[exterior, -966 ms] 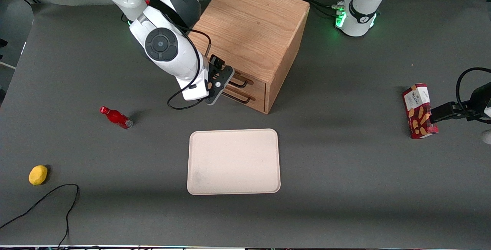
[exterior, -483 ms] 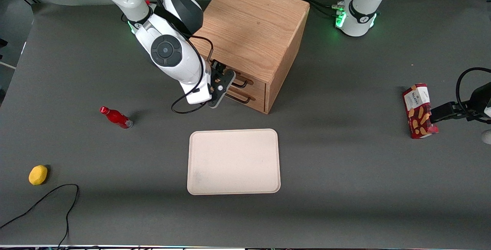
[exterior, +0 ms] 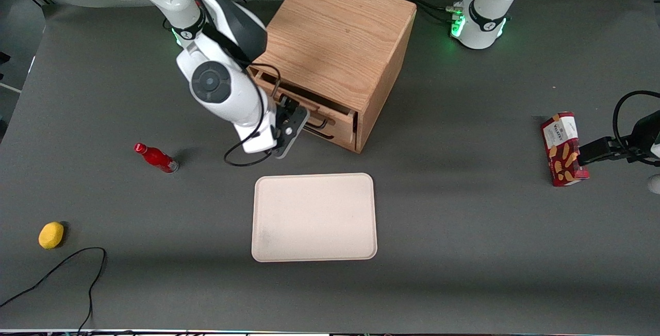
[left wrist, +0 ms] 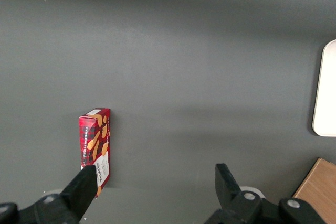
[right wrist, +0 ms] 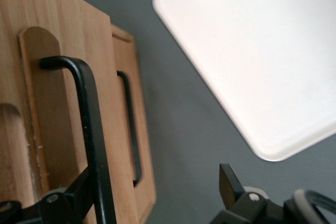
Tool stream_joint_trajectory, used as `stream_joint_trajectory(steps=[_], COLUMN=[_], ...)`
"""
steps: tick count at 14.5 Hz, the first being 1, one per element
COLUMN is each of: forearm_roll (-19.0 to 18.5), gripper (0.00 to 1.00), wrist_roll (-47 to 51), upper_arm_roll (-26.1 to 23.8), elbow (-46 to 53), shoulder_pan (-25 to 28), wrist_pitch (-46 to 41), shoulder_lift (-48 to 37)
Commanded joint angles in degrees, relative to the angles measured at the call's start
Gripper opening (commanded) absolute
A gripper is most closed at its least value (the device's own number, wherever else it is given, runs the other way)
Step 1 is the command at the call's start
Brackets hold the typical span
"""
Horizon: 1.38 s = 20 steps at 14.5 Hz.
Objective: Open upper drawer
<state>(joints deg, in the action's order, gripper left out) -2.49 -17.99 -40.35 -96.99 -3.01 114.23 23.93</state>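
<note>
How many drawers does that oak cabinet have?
2. The upper drawer, slid partly out of the light oak cabinet, has its thin black wire handle at the gripper. The matching bottom drawer sits closed beneath it.

Front view: high, steeply downward, wide; takes in the whole grey table (exterior: 464, 222), the oak cabinet (exterior: 340, 42) and the tray (exterior: 314, 217).

Right wrist view: rides above the gripper (right wrist: 157, 203), very close to the upper drawer (right wrist: 63, 103), its black handle (right wrist: 89, 124) crossing between the fingers; tray (right wrist: 262, 51) also in sight. Shares drawer fronts and tray with the front view.

Left wrist view: close above the table (left wrist: 184, 51), facing down, toward the parked arm's end. Shares the biscuit box (left wrist: 95, 145), a tray edge (left wrist: 326, 87) and a cabinet corner (left wrist: 320, 187) with the front view.
</note>
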Motion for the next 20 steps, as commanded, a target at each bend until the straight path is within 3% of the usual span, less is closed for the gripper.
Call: stream_joint_trajectory(steps=[1,13,17,20], forearm_roll=[-0.1,-0.5,0.3,5.5], gripper=[1.0,1.0,1.0,1.0], wrist_roll=[-2.1,-9.2,-8.1,-7.8], upper_arm_roll=[2.5,11.0,12.6,17.1], elbow=[3.8,11.6,11.7,11.0], shoulder_pan=[0.1,0.1,0.1,0.0], wrist_pitch=[0.0,5.1,4.9,3.2], shoulder_lift=[1.9,5.9,2.1,-5.5])
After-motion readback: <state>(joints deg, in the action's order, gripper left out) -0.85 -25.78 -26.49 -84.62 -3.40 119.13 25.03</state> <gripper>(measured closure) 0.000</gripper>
